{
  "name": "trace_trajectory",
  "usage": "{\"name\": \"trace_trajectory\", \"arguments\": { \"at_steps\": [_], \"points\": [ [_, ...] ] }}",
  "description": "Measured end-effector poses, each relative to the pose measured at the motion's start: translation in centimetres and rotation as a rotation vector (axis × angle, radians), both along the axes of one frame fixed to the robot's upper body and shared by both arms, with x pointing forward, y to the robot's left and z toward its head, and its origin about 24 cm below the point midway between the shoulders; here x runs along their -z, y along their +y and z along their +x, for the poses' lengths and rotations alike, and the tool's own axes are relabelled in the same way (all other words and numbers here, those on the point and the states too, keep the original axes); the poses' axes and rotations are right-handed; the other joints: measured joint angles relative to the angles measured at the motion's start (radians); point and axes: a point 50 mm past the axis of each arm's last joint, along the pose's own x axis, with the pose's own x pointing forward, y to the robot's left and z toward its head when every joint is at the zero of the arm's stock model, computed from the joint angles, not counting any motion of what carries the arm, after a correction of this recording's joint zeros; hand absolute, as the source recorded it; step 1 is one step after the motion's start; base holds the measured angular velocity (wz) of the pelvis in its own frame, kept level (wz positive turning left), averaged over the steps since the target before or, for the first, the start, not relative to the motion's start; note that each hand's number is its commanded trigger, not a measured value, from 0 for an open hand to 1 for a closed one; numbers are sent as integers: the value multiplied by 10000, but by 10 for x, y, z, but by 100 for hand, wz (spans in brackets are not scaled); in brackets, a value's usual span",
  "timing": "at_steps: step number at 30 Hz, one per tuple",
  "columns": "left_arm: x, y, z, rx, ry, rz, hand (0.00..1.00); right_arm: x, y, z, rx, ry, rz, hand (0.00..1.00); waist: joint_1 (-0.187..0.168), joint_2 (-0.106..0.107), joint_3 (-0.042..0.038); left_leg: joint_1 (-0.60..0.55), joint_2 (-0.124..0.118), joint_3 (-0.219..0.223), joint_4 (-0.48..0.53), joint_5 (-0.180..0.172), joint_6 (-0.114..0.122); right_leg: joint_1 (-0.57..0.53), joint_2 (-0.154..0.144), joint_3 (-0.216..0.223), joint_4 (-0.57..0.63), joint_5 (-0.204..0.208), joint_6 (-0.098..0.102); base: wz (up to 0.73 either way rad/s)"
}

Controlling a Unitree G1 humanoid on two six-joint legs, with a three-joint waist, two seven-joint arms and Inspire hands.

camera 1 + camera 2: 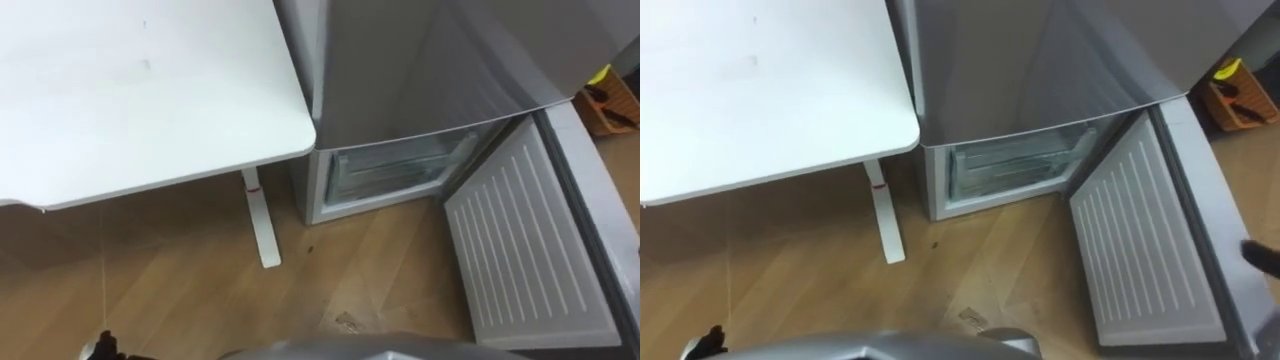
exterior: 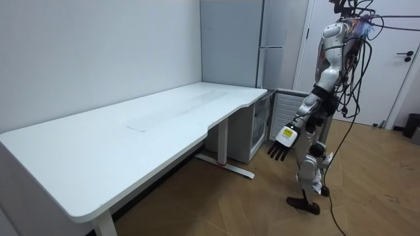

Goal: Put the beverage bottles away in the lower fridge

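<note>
The grey fridge [image 1: 420,70] stands ahead of me, its lower compartment [image 1: 395,172] open and showing clear drawers. The lower door [image 1: 525,250] is swung out to my right, its ribbed white inside facing left. My left hand [image 2: 282,143] hangs at my side with straight fingers and holds nothing; its dark fingertips [image 1: 105,347] show at the bottom left. A dark part of my right hand [image 1: 1262,258] shows at the right edge, past the door. In the room view I stand upright at the fridge [image 2: 230,39], beside the table's end.
A large white table [image 1: 130,90] fills my left, its corner close to the fridge and its white leg [image 1: 262,225] on the wooden floor. An orange box [image 1: 605,108] sits on the floor at the far right. Bare floor lies between me and the compartment.
</note>
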Motion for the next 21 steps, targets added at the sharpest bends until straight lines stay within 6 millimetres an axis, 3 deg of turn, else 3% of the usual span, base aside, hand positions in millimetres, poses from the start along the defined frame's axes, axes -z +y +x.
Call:
{"name": "trace_trajectory", "arguments": {
  "at_steps": [6, 10, 15, 21],
  "points": [
    [-1, 3, -3, 16, 228, -263, 0, 17, -3, -25, 1073, 117, 1731, 0, -88, -402, 26, 31, 23, -30, 58, 8, -8, 13, 29, 15, -7, 2, -3, -1],
    [-1, 7, -8, -27, 475, -366, 0, 32, 6, -48, 2059, 130, 2889, 0, -17, -489, -2, 14, 37, -85, 68, 2, -12, 62, 54, 4, -23, 41, -32, 3],
    [3, 5, -9, -95, 702, -504, 0, 41, 14, -60, 2444, 101, 3642, 0, 115, -257, 5, -47, 95, -65, 87, 1, -9, 78, 124, 30, -190, 234, -42, -3],
    [2, 5, 4, 404, 623, -444, 0, 44, 19, -52, 925, 581, 3937, 0, 299, -21, 62, 40, 110, -28, 68, 44, -35, 132, 126, 13, -183, 239, -49, -4]
  ]
}}
